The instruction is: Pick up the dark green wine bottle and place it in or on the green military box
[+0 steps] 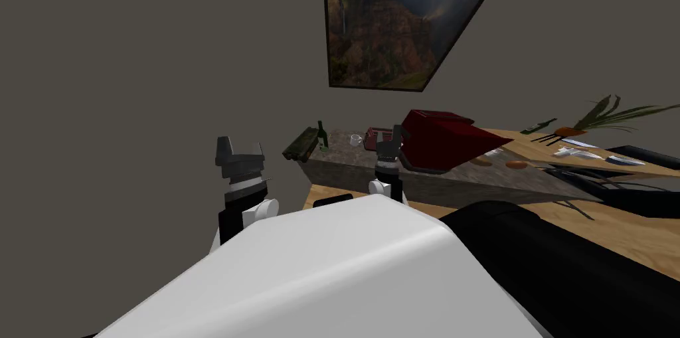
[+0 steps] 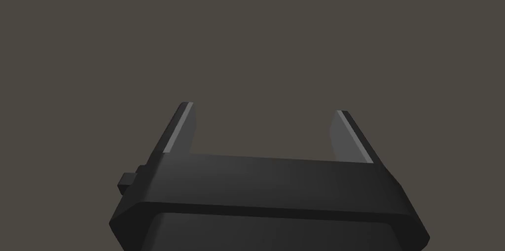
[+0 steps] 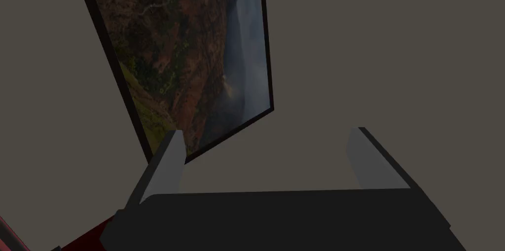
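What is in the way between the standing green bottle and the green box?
Nothing visible. The bottle stands right beside the box; the white cup sits on the bottle's other side.

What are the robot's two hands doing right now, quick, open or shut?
Left gripper: open, fingers wide apart, holding nothing.
Right gripper: open, fingers wide apart, holding nothing.

**Clutter ahead of me**

A grey stone worktop (image 1: 345,163) carries a white cup (image 1: 356,139), a small red box (image 1: 372,135) just beside it, and a big dark red case (image 1: 438,140). A leafy plant in an orange pot stands farther right. A landscape picture (image 1: 392,22) hangs above.
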Controlling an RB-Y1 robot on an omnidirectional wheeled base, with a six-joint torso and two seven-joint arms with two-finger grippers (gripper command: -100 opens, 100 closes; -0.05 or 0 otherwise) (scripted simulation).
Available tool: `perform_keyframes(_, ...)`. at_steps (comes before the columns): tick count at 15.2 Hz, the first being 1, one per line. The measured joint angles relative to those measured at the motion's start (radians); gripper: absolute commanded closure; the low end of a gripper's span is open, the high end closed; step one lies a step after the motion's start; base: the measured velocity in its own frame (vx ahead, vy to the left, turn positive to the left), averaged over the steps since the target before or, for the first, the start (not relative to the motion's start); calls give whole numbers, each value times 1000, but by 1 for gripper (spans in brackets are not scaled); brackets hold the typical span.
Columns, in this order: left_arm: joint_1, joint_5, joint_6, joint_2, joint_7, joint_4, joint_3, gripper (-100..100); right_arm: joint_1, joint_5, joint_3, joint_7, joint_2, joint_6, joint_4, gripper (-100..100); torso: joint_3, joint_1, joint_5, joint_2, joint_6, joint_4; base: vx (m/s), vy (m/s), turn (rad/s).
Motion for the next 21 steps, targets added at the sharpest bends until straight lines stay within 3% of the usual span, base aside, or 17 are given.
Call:
perform_keyframes(3,28,-5,-2,48,0,33,32,-100,0,0,0,0,0,0,0,0,3,-2,0,5,1,1,-86,-45,-347)
perform_keyframes(6,44,-18,13,89,-8,99,88,-100,-1,0,0,0,0,0,0,0,5,-4,-1,9,1,2,-109,-64,-414)
perform_keyframes(13,151,-56,20,130,-32,203,186,-100,-1,0,0,0,0,0,0,0,5,-6,-1,10,1,2,-88,-98,-365)
perform_keyframes(21,226,-79,20,186,-33,350,315,-100,0,0,0,0,0,0,0,0,4,-5,-1,7,1,1,-49,-90,-345)
